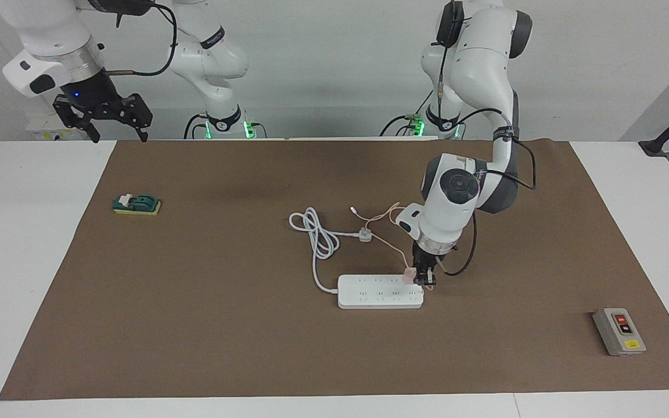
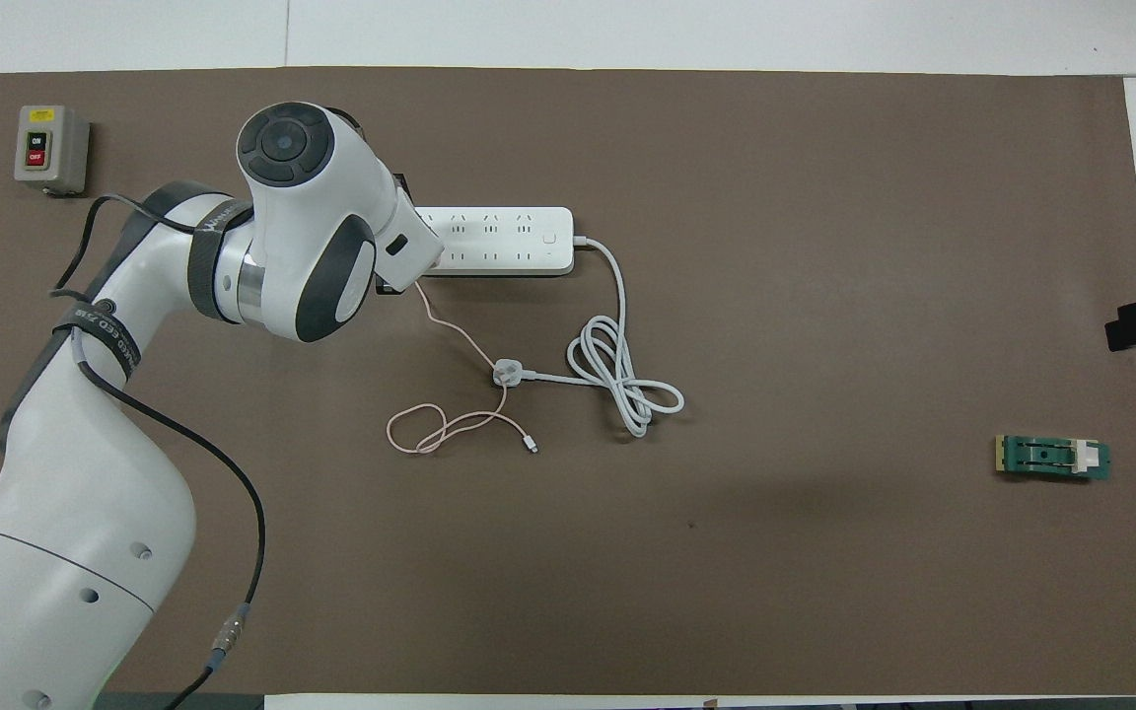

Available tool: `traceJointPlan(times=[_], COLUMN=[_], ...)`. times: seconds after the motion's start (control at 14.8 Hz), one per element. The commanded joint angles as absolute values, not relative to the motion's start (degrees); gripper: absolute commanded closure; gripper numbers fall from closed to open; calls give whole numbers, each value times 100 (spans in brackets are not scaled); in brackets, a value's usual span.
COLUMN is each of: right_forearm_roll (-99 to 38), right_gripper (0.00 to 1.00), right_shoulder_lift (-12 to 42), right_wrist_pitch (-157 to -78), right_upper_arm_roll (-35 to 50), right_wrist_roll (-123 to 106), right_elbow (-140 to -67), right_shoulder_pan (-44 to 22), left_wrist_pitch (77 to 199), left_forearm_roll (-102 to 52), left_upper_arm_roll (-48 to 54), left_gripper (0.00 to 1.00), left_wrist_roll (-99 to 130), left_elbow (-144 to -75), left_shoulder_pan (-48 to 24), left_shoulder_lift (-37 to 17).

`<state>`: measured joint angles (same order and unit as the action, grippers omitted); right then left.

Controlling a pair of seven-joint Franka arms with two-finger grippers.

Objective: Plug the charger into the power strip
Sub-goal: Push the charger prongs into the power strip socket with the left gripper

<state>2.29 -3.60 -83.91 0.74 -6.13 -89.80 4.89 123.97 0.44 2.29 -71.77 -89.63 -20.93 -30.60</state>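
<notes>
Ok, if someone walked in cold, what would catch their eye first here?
Probably the left gripper pressing the pale pink charger onto the end of the white power strip mid-mat. Next, the right gripper, waiting open above the table edge at its own end, and the grey button box at the left arm's end.
</notes>
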Motion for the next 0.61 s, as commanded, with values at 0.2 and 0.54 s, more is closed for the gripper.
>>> traceJointPlan(times=[0.2, 0.54], right_forearm_roll=[79, 79], right_gripper=[0, 0], right_shoulder_lift=[-492, -483], right_wrist_pitch=[-8429, -8446], right_upper_arm_roll=[105, 105], right_wrist_roll=[-589, -589], right_elbow=[-9114, -9114], right_shoulder_pan=[589, 589], left_wrist_pitch=[12393, 12313], left_forearm_roll=[0, -148], left_upper_arm_roll=[176, 185], left_gripper=[100, 0], left_wrist_roll=[-7137, -7154], left_elbow=[-8833, -8657], left_shoulder_pan=[-2206, -2127], left_shoulder_lift=[-3454, -3192])
